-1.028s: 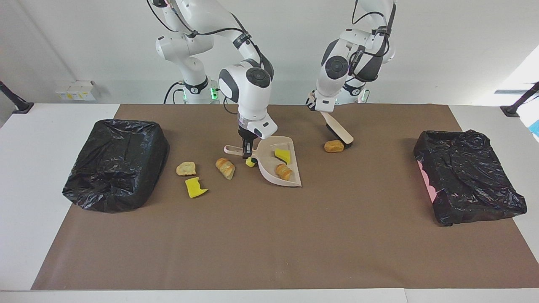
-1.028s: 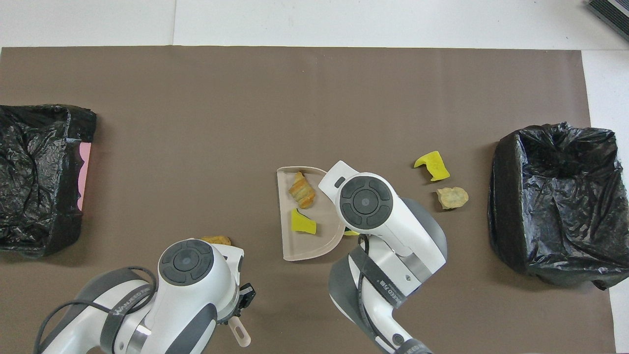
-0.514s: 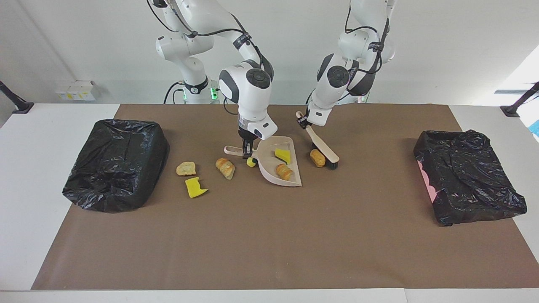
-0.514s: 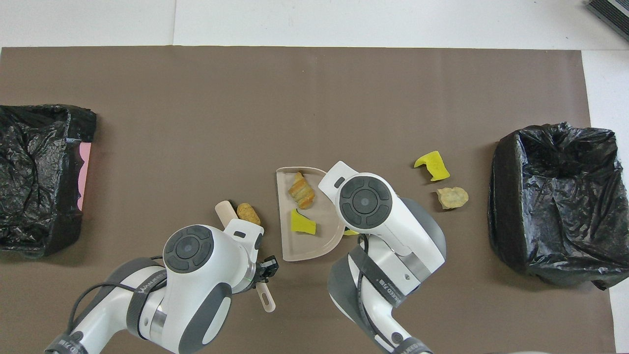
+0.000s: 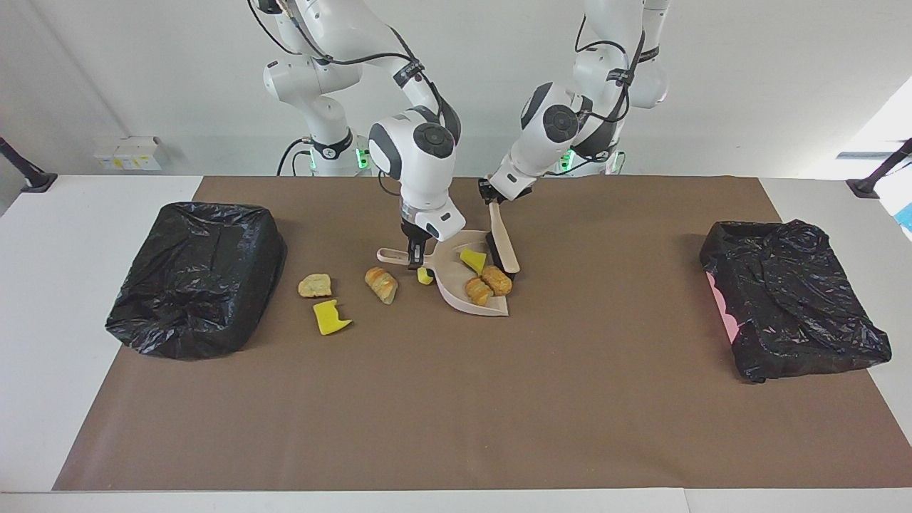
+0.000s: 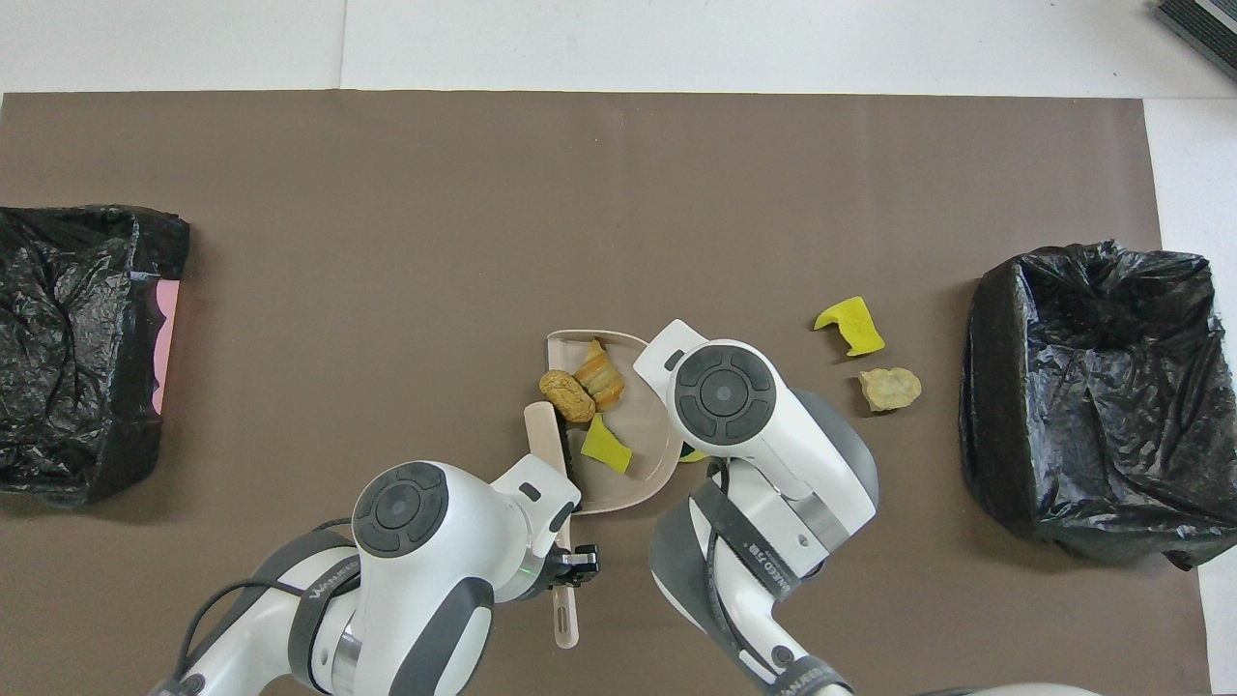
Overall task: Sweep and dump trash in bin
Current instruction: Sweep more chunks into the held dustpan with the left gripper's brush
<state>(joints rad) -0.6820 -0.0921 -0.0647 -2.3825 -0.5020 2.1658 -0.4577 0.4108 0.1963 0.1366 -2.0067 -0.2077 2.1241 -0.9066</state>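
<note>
Mid-sweep near the table's middle: the left gripper (image 5: pixel 491 194), clamped on the brush (image 5: pixel 501 246), has three scraps of trash (image 5: pixel 496 280) in the dustpan (image 5: pixel 456 293) gripped by the right gripper (image 5: pixel 414 258); four scraps lie outside, both bins (image 5: pixel 196 274) awaiting the dump.

You are looking at a robotics lab: two white arms (image 5: pixel 420 142) mounted at a table (image 5: pixel 71 235) under brown paper (image 5: pixel 456 399), against bare walls.
</note>
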